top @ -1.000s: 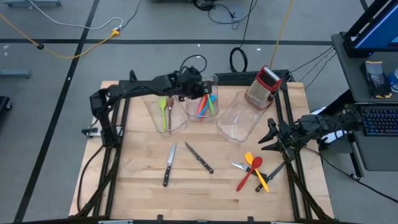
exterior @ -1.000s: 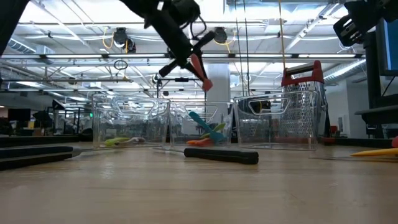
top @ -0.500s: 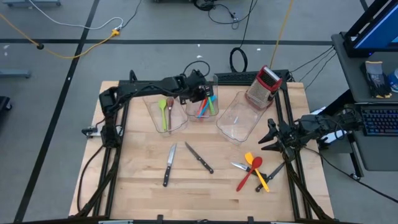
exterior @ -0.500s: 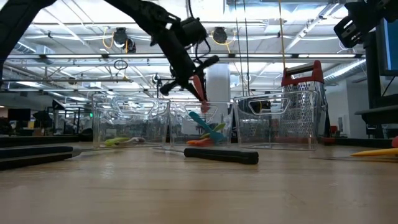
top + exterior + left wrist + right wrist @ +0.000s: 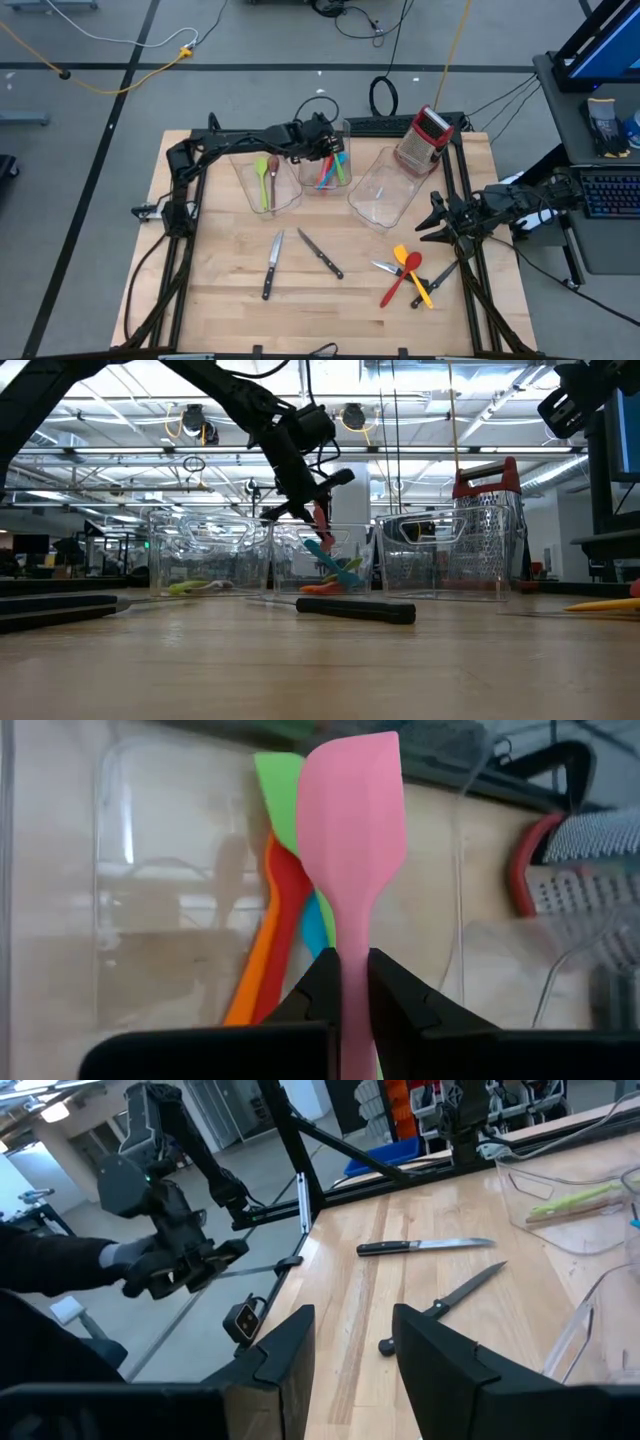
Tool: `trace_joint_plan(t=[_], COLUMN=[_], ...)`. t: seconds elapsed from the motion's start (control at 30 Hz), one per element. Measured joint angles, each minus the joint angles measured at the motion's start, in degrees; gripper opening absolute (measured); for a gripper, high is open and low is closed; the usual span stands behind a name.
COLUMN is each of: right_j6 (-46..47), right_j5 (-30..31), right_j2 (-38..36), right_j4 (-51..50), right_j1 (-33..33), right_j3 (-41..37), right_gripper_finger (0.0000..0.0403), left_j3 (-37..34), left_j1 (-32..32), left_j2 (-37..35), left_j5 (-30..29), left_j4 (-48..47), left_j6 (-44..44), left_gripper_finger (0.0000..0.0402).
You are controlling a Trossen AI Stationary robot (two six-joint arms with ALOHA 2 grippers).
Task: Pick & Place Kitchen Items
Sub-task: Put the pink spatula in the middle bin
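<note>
L gripper (image 5: 347, 982) pinching pink spatula (image 5: 352, 840), now lower over mid bin (image 5: 326, 185); R gripper (image 5: 350, 1342) half-open, empty.

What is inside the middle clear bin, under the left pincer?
The middle bin holds orange, red, blue and green utensils, leaning together. The left pincer holds a pink spatula above them, covering parts of the pile; the bin floor beneath it cannot be seen.

No legible text, labels, brands, nos. or signs anywhere: not on bench, bins, utensils or room behind.
</note>
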Motion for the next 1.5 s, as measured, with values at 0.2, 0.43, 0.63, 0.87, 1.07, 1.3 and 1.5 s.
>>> trace_joint_plan(t=[0.2,0.43,0.63,0.87,1.07,1.3,1.5], right_j6=[0.6,2.1,2.5,2.5,3.0,4.0,4.0], right_j5=[0.0,0.0,0.0,0.0,0.1,0.1,0.1], right_j2=[0.0,0.0,0.0,0.0,0.0,0.0,0.0], right_j4=[0.0,0.0,0.0,0.0,0.3,0.3,0.3], right_j1=[0.0,0.0,0.0,0.0,0.0,0.0,0.0], right_j3=[0.0,0.0,0.0,0.0,0.0,0.0,0.0], right_gripper_finger=[0.0128,0.0128,0.0128,0.0128,0.0128,0.0128,0.0128], left_j3=[0.0,0.0,0.0,0.0,0.0,0.0,0.0], left_j1=[-0.3,-0.3,-0.6,-0.9,-1.4,-1.4,-1.5], left_j2=[0.7,0.5,0.5,1.9,4.7,4.9,4.9], left_j5=[-1.1,-1.0,0.0,0.0,0.7,-0.5,-1.0], left_j4=[0.7,2.0,0.4,2.2,3.3,3.6,3.5], left_j6=[15.6,23.5,27.5,28.2,28.9,31.3,32.1], left_gripper_finger=[0.0023,0.0023,0.0023,0.0023,0.0024,0.0024,0.004])
